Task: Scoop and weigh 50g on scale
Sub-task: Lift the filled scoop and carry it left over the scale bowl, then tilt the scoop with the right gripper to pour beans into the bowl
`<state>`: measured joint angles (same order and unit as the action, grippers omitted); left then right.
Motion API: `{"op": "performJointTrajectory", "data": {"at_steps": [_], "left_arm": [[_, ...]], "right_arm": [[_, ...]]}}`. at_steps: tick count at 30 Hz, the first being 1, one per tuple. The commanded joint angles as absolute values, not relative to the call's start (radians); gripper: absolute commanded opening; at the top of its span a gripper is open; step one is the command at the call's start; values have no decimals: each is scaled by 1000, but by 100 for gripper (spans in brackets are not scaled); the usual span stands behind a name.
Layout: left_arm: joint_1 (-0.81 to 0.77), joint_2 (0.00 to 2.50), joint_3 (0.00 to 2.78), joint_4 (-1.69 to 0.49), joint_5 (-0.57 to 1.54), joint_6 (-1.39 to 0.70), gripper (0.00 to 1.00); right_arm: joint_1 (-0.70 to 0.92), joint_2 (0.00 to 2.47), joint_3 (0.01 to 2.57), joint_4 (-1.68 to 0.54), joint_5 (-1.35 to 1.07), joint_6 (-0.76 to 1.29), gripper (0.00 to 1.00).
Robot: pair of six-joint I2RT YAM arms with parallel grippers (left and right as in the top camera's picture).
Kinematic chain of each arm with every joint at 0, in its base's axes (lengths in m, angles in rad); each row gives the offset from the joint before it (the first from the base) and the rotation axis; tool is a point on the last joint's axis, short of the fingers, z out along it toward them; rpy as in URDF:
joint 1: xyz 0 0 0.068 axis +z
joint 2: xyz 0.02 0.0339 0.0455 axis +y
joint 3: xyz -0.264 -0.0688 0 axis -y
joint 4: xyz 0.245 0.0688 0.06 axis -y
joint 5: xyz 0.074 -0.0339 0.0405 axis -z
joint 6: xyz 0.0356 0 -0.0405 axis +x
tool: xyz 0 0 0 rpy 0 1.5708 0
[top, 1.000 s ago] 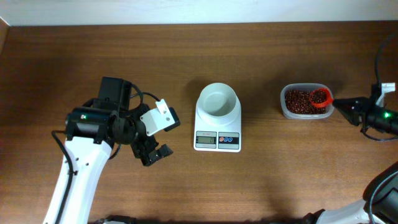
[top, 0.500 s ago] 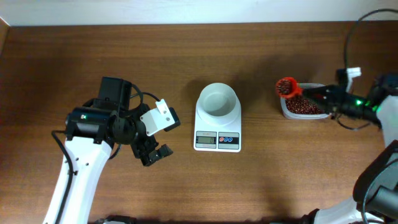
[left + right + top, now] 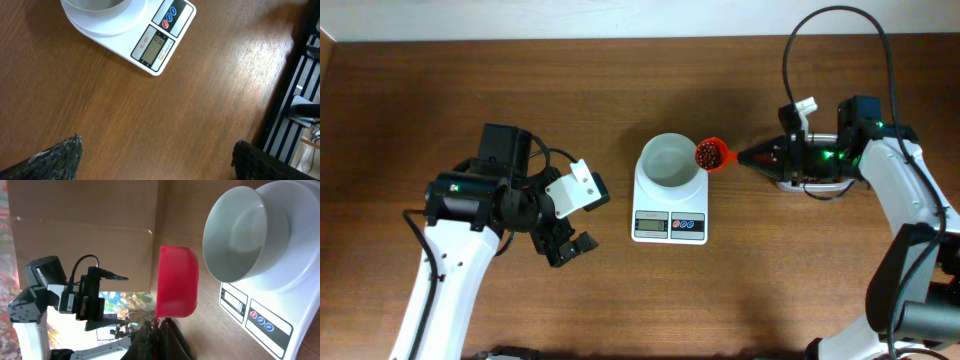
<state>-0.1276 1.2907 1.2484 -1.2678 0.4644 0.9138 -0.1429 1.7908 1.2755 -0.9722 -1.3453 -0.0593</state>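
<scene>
In the overhead view, the scale (image 3: 670,205) is seen at the middle of the tabletop (image 3: 620,90), its white bowl (image 3: 670,162) on top. The display reads 0. An orange-red measuring scoop (image 3: 710,155) is held level at the bowl's right rim, and dark beans (image 3: 706,154) are seen heaped inside it. The scoop's handle is clamped in the tightly closed right gripper (image 3: 748,157). Towards the right edge, a clear tub (image 3: 817,191) is almost wholly hidden under that gripper and arm, so its contents cannot be made out. The left gripper (image 3: 565,238) is seen towards the left edge, well apart from the scale, with its jaws spread and nothing between them.

In the left wrist view, only the tips of two dark fingers (image 3: 55,157) are caught at the bottom corners, wide apart over bare wood. The scale (image 3: 150,35) is cut off by the top edge.

In the right wrist view, the measuring scoop (image 3: 177,282) is seen from outside, so the beans are hidden. The right gripper (image 3: 159,336) is a dark blur at its handle. The bowl (image 3: 240,235) appears empty.
</scene>
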Motion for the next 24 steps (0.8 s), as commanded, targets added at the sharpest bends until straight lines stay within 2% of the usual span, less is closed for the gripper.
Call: {"op": "performJointTrajectory", "data": {"at_steps": [1,4,10,17,21,24], "left_arm": [[-123,1294,1265,-1267,483,929,99],[-123,1294,1265,-1267,483,929,99],[-123,1294,1265,-1267,482,929,99],[-123,1294,1265,-1267,482,929,99],[-123,1294,1265,-1267,483,929,99],[-123,1294,1265,-1267,482,929,99]], "right_arm": [[-118,1798,1279,-957,-1360,-65,4],[-102,1798,1279,-887,-1240,36,4],[-72,1798,1279,-646,-1217,176,4],[13,1798,1279,-593,-1073,169,4],[80,1798,1279,-511,-1037,9,4],[109,1798,1279,-515,-879,-4,4]]}}
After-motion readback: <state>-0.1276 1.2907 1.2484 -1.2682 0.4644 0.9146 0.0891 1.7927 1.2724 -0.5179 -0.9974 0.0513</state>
